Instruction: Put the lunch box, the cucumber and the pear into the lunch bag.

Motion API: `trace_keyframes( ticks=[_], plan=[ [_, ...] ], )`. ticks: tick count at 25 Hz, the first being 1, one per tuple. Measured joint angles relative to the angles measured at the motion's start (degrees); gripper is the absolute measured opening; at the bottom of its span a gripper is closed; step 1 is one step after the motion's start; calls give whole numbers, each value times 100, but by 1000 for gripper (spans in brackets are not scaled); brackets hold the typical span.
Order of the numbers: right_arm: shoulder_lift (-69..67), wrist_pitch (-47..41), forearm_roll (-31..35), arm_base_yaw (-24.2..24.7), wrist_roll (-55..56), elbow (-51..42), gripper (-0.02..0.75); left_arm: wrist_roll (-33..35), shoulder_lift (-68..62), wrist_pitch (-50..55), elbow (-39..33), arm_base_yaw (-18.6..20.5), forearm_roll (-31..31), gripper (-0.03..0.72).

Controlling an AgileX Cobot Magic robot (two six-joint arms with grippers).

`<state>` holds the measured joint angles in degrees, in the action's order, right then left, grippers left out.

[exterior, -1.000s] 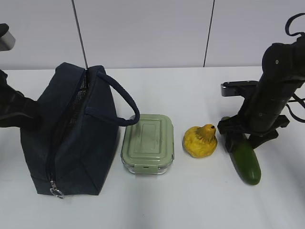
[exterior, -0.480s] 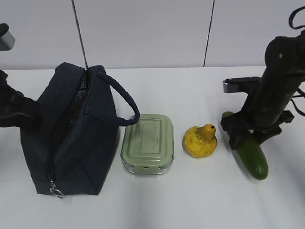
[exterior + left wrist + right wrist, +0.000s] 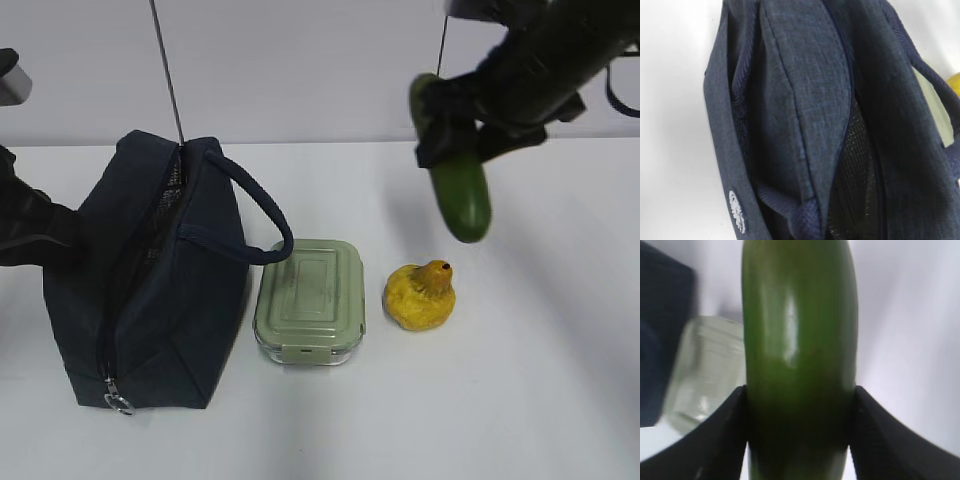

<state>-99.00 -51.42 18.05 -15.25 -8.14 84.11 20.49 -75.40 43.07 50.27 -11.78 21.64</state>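
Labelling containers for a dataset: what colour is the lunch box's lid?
Pale sage green; the lunch box lid shows best in the exterior view.

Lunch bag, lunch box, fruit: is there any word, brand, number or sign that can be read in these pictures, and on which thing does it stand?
No text can be read in any view.
The lunch bag bears a small white printed mark low on its side in the left wrist view; too small and blurred to read.
The lunch box, pear and cucumber show no lettering.
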Motion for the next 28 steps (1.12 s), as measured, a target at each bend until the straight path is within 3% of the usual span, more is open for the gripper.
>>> trace_keyframes(
  ticks=[4,8,12,20,25,28],
  plan=[
    [-51,154,801,-871,-282,435,420,0,0,-16,0,0,0,-10],
    [-271,908,1280,-1638,-425,682,420,0,0,-22,0,0,0,-10],
    [-621,1540,1758,-2072,-685,860,420,0,0,-22,0,0,0,-10],
    [-1532,1944,3390,-2180,-1724,1414,420,0,0,-22,0,0,23,-10],
    [-1895,2003,3603,-2180,-1839,1506,420,0,0,-22,0,0,28,-10],
    [-2005,1808,3318,-2180,-1859,1515,420,0,0,-22,0,0,28,-11]
  ],
)
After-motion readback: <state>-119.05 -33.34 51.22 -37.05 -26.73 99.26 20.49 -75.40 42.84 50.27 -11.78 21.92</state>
